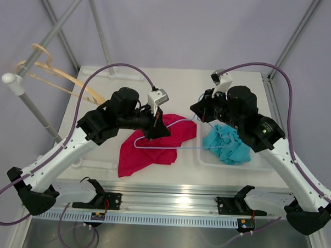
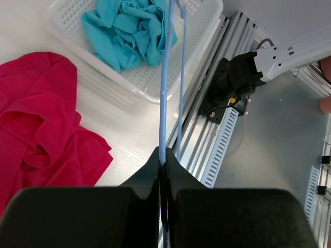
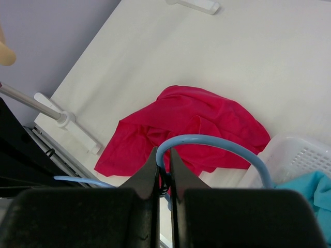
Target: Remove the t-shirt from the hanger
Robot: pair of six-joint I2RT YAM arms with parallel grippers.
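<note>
With the left gripper (image 2: 161,160) clamped on the hanger's (image 2: 163,77) bar and the right gripper (image 3: 164,170) on its hook, we see the t-shirt (image 2: 36,113) lying crumpled under its left end, apparently free.

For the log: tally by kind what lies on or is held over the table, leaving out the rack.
Garments: 2, the red t-shirt and the teal garment
Hangers: 1, the blue hanger
Baskets: 1, the white basket
Total: 4
</note>
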